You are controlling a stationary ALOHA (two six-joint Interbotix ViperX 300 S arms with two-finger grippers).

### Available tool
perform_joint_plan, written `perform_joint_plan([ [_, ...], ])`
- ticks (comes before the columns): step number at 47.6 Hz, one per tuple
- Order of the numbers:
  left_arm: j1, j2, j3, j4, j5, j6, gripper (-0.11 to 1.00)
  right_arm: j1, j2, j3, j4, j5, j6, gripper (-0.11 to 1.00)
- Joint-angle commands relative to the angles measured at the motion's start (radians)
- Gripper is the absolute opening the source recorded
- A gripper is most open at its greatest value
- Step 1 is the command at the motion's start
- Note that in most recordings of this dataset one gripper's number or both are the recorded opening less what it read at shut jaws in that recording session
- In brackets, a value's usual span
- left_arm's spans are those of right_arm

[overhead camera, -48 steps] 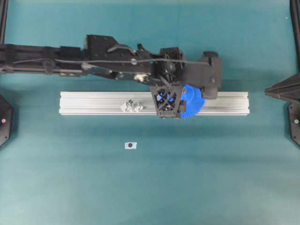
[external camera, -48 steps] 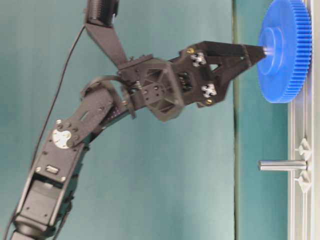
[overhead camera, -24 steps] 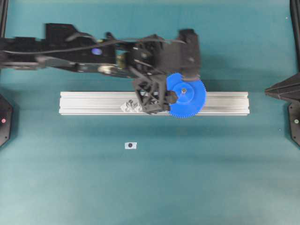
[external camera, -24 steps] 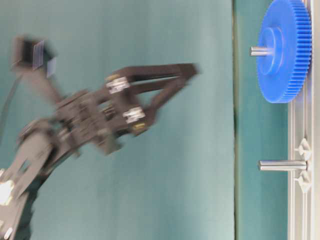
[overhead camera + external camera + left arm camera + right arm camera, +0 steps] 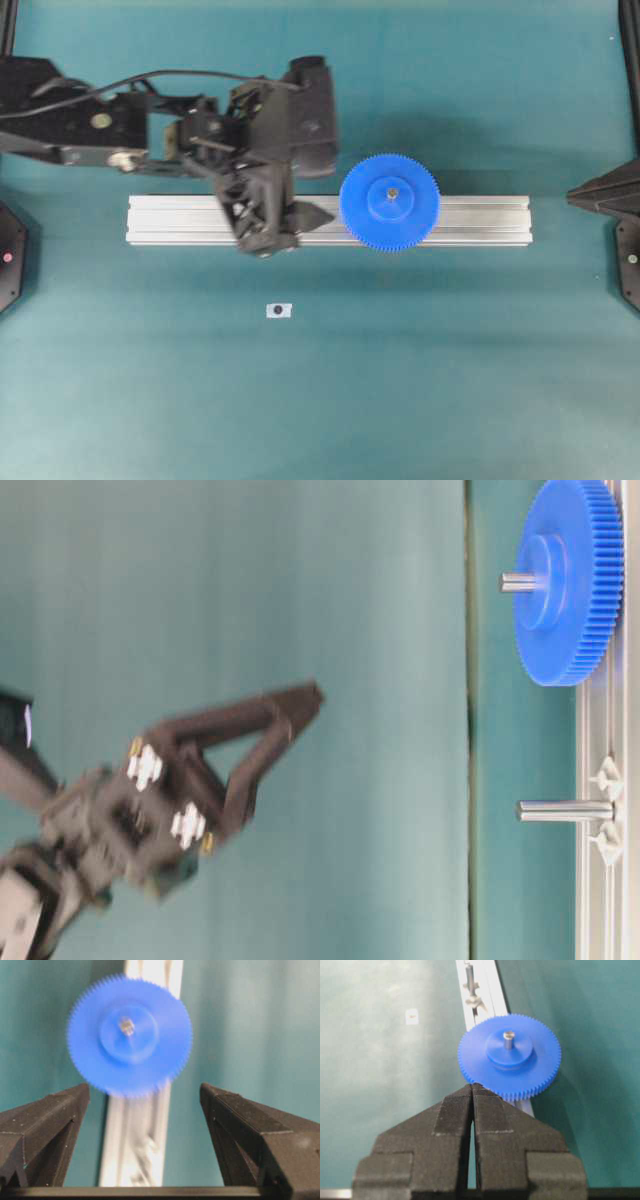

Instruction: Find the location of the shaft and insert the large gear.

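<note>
The large gear [image 5: 389,201], a bright blue toothed disc, lies flat on the aluminium rail [image 5: 480,220]. The shaft [image 5: 391,192] pokes up through its hub; the table-level view shows the shaft tip [image 5: 515,581] standing out of the gear [image 5: 570,580]. My left gripper [image 5: 322,213] is open and empty, well to the gear's left and apart from it. In the left wrist view the gear [image 5: 130,1035] is beyond the gripper [image 5: 145,1089] and its spread fingers [image 5: 45,1130]. My right gripper [image 5: 471,1087] is shut on nothing, well away from the gear [image 5: 510,1057].
A second upright pin [image 5: 560,809] on a clear bracket stands further along the rail [image 5: 485,990]; in the overhead view my left gripper covers it. A small white tag [image 5: 279,310] with a dark dot lies on the teal mat in front of the rail.
The left gripper, open throughout, has drawn back from the gear's hub, leftward and away from the rail. The gear has stayed seated on the shaft.
</note>
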State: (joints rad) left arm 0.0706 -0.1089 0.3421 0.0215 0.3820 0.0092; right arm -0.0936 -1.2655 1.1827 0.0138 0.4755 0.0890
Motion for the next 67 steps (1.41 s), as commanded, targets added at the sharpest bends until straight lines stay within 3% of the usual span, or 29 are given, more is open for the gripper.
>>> perform_joint_plan([
  [1,-0.011,-0.064,0.011,0.005,-0.029,0.000,0.89,-0.002,0.008,-0.011,0.003,-0.008,0.011,0.03],
  [18,-0.038,-0.179,0.144,0.005,-0.138,-0.002,0.89,-0.002,0.008,-0.008,0.003,-0.023,0.012,0.03],
  [44,-0.041,-0.308,0.268,0.005,-0.146,-0.025,0.88,-0.002,-0.049,0.040,0.003,-0.123,0.012,0.03],
  [67,-0.057,-0.437,0.393,0.005,-0.247,-0.034,0.88,-0.002,-0.057,0.067,0.002,-0.195,0.011,0.03],
])
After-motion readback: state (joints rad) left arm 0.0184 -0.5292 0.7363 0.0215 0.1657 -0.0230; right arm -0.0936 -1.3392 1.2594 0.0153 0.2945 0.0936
